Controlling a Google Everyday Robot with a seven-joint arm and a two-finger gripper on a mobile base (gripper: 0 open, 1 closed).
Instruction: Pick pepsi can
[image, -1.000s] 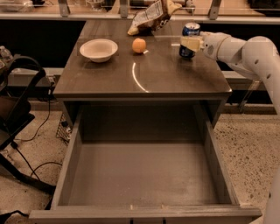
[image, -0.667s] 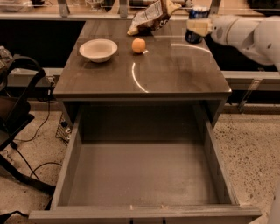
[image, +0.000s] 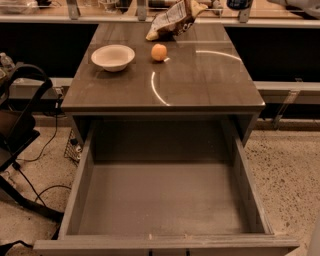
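At centre frame:

1. Bench (image: 200, 82): dark grey-brown, glossy top with curved light reflections.
2. Drawer (image: 160, 200): pulled fully out of the bench front, toward the camera, grey inside.
3. Floor (image: 290, 165): speckled, either side of the drawer.
4. Black frame (image: 22, 125): left of the bench, with thin cables (image: 45, 147) trailing on the floor near it.
5. Crumpled snack bag (image: 172, 20): far edge of the bench top, near the middle, leaning.
6. Bowl (image: 113, 56): white, upright, far left part of the bench top, well apart from the bag.
7. Orange fruit (image: 159, 52): just right of the bowl, in front of the bag, not touching either.
8. Pepsi can (image: 239, 4): dark blue, cut off by the top edge. Only its lower part shows, above the far right corner of the bench and clear of the bench top.
9. Arm (image: 300, 2): pale sliver in the top right corner, right of the can.
10. Gripper: beyond the top edge, out of sight, so how the jaws stand or what they hold cannot be told.
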